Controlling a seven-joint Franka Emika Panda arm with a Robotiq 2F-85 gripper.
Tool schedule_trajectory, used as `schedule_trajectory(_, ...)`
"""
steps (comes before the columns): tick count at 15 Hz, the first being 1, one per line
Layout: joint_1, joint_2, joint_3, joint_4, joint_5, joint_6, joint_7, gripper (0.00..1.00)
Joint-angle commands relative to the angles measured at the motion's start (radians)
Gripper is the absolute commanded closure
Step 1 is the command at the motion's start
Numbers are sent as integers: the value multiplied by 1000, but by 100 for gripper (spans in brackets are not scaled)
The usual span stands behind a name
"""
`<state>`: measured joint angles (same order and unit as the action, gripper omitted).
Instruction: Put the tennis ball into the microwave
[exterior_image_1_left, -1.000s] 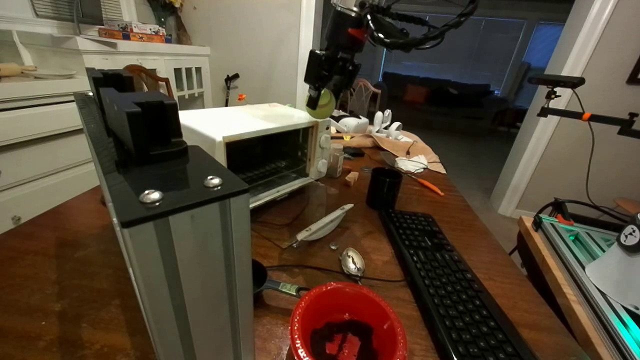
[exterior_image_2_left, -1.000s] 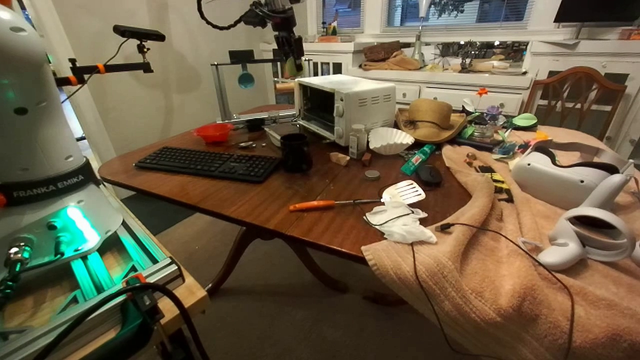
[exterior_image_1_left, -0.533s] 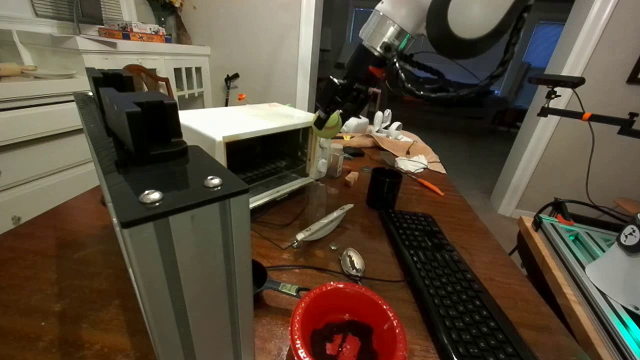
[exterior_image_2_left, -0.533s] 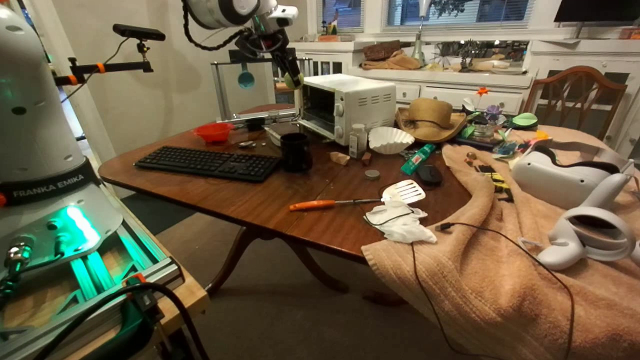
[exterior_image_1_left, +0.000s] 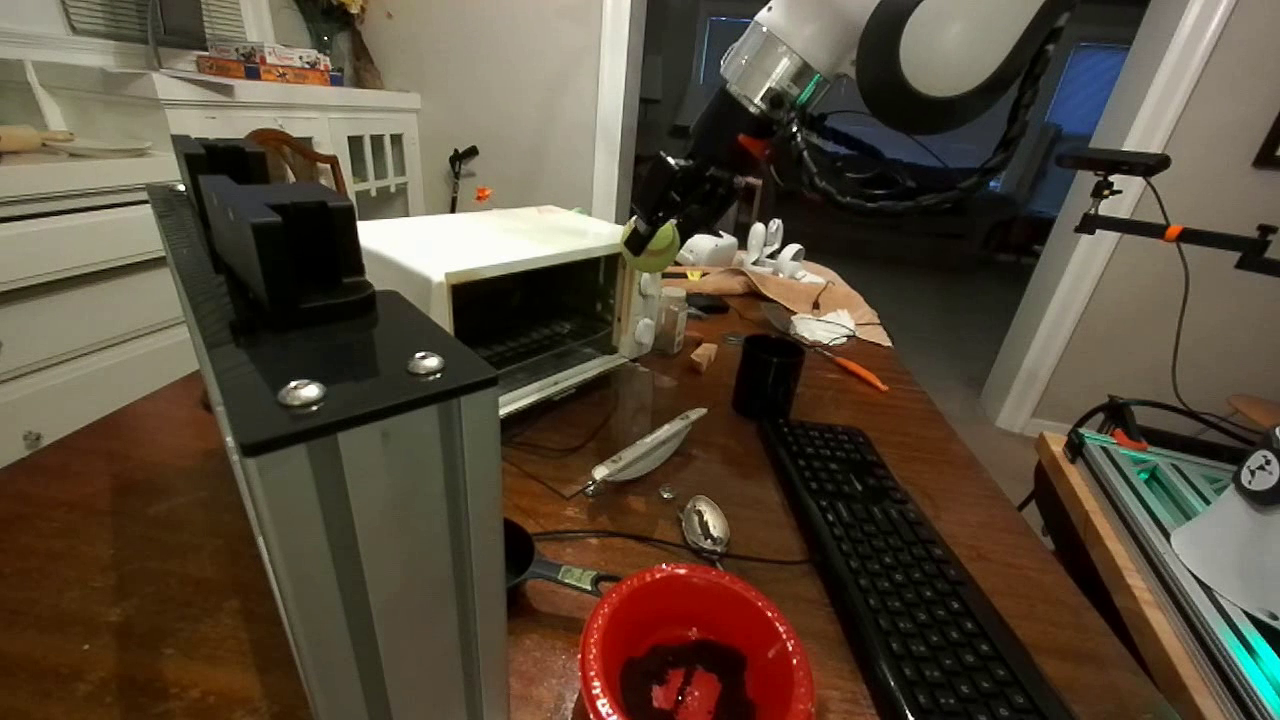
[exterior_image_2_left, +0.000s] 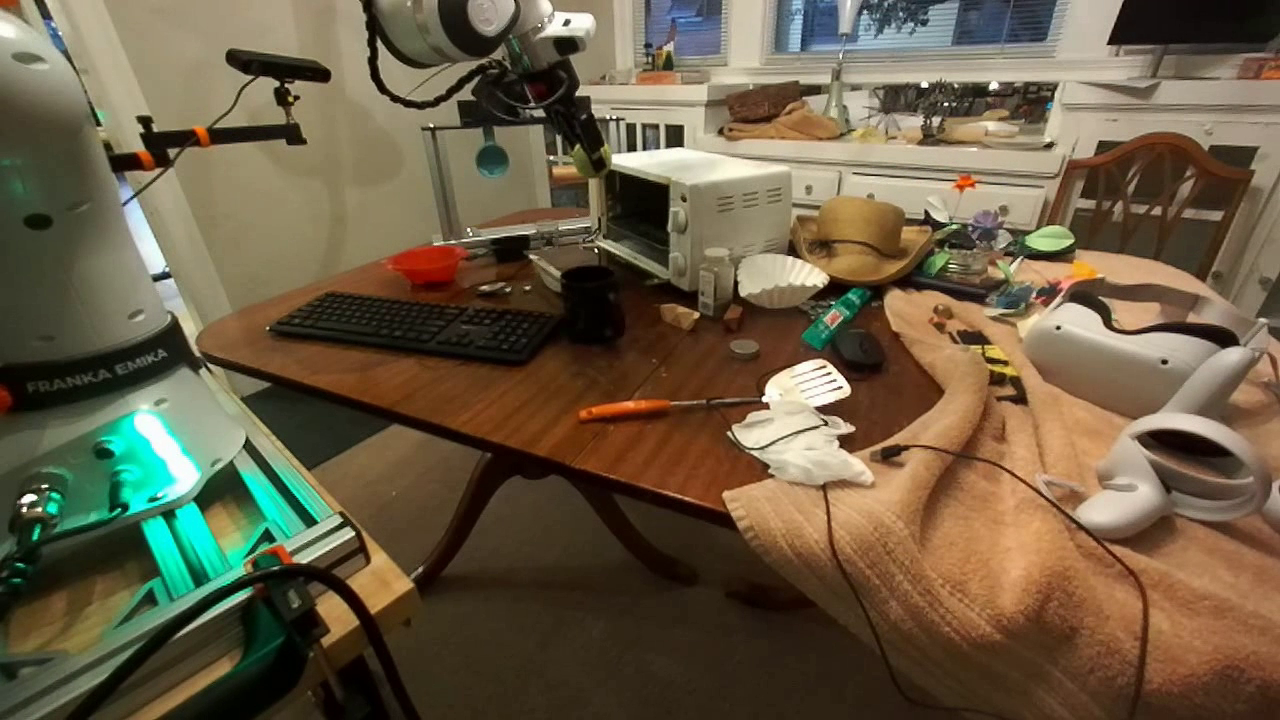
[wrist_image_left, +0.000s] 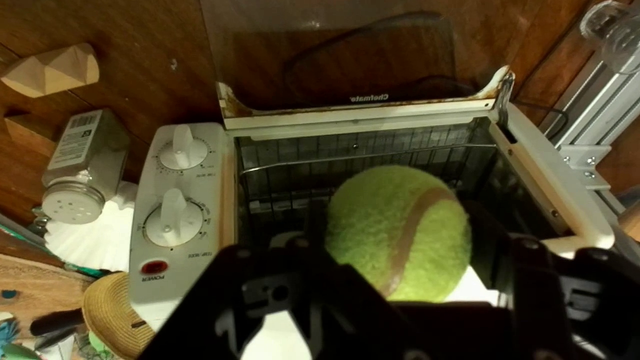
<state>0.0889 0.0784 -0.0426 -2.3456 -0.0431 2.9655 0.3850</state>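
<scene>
The tennis ball (wrist_image_left: 400, 235), yellow-green with a brownish seam, is held between the two black fingers of my gripper (wrist_image_left: 402, 225). It also shows in both exterior views (exterior_image_1_left: 655, 250) (exterior_image_2_left: 597, 162), where the gripper tilts down toward the white microwave (exterior_image_1_left: 500, 240) (exterior_image_2_left: 735, 205). The ball hangs in the air in front of the upper part of the microwave's opening, near its top front edge. The microwave's glass door (wrist_image_left: 325, 50) is folded down open. A wire rack (wrist_image_left: 300, 165) shows in the dark cavity. The ball and fingers hide part of the cavity in the wrist view.
A control panel with knobs (wrist_image_left: 172, 217) flanks the opening. A glass shaker (exterior_image_2_left: 716, 283), black mug (exterior_image_2_left: 592, 305), keyboard (exterior_image_1_left: 900, 560), red bowl (exterior_image_1_left: 700, 590) and straw hat (exterior_image_2_left: 865, 235) stand around. A grey metal column (exterior_image_1_left: 400, 560) rises near the microwave.
The arm has come lower and the gripper has tilted toward the opening. The ball has moved down from above the microwave's top edge, and then slightly toward the opening. The ball stays gripped.
</scene>
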Motion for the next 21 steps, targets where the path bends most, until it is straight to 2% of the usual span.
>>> schedule_trajectory(1, 13, 43, -25, -37, -86, 149, 48, 58)
schedule_trajectory(4, 35, 83, -63, -74, -138, 271, 76, 58)
schedule_trajectory(5, 52, 102, -96, -80, -155, 309, 82, 58)
schedule_trajectory(7, 86, 152, -150, -78, -126, 391, 67, 58)
schedule_trajectory(10, 111, 228, -170, -51, -64, 488, 61, 58)
schedule_trajectory(13, 141, 287, -168, -26, -14, 541, 61, 58)
schedule_trajectory(16, 210, 355, -199, 13, 60, 603, 29, 58)
schedule_trajectory(21, 287, 445, -243, 97, 118, 624, 1, 58)
